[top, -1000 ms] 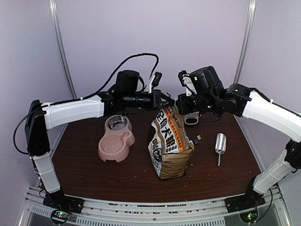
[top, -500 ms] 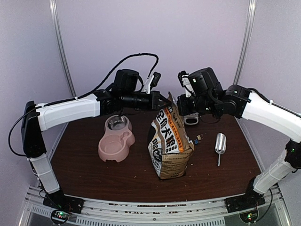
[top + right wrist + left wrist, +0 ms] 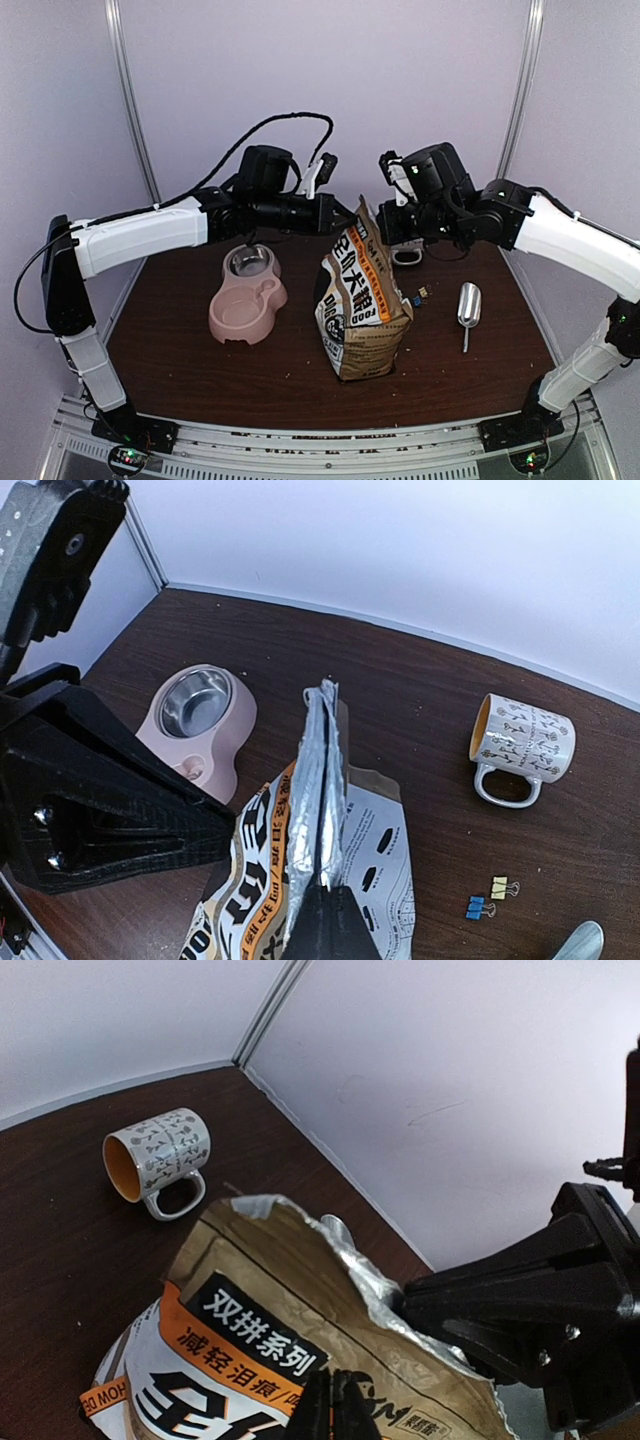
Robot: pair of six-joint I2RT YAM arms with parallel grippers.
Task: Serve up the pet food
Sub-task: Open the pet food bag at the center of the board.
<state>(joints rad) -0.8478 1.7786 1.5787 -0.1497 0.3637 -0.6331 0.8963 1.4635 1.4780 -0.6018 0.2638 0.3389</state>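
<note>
On the table (image 3: 200, 370), pet-food bag (image 3: 362, 310) stands upright, mouth up.

The dark table (image 3: 200, 370) bears a dog-food bag (image 3: 365, 320), pink bowl (image 3: 245, 310), scoop (image 3: 468, 305), mug (image 3: 520, 745) and clips (image 3: 490, 898).

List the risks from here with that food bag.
1. The right gripper pinches only the thin top edge of the bag; it could slip out or tear.
2. The tall bag stands upright; an uneven pull could tip it toward the pink bowl or scoop.
</note>
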